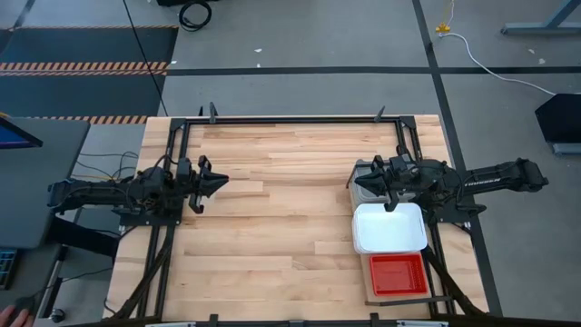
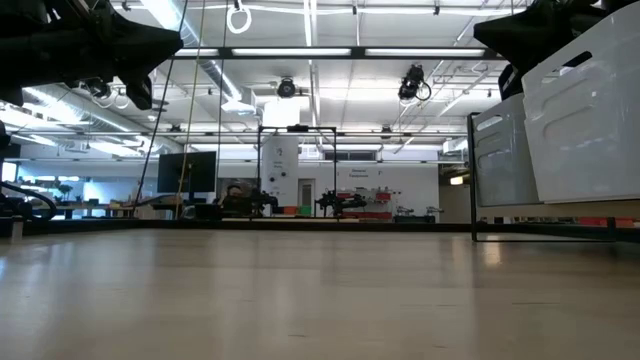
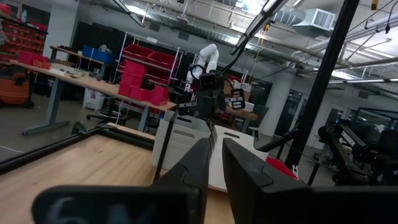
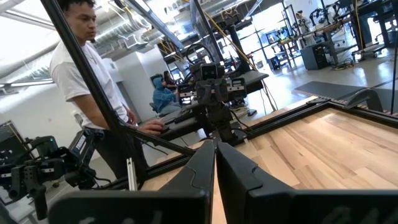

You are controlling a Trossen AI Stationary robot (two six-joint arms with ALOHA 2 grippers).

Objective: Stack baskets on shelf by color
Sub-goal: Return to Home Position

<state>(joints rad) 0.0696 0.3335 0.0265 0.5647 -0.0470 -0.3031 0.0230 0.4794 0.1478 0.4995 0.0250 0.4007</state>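
Note:
Three groups of baskets stand in a row on the shelf (image 1: 369, 294) along the table's right side. The light grey ones (image 1: 363, 173) are farthest, the white ones (image 1: 388, 227) are in the middle, and the red one (image 1: 398, 274) is nearest. The left wrist view shows grey (image 3: 180, 140), white (image 3: 231, 155) and red (image 3: 281, 168) baskets. My right gripper (image 1: 353, 184) is shut and hovers above the grey baskets, pointing toward the table's left. My left gripper (image 1: 224, 180) is slightly open, raised over the table's left part and pointing right. Neither touches anything.
A black metal frame (image 1: 290, 119) runs along the table's edges. Bare butcher-block top (image 1: 290, 218) lies between the two arms. In the low view the white baskets (image 2: 585, 120) stand tall at the right. A person (image 4: 87, 74) stands beyond the table's left side.

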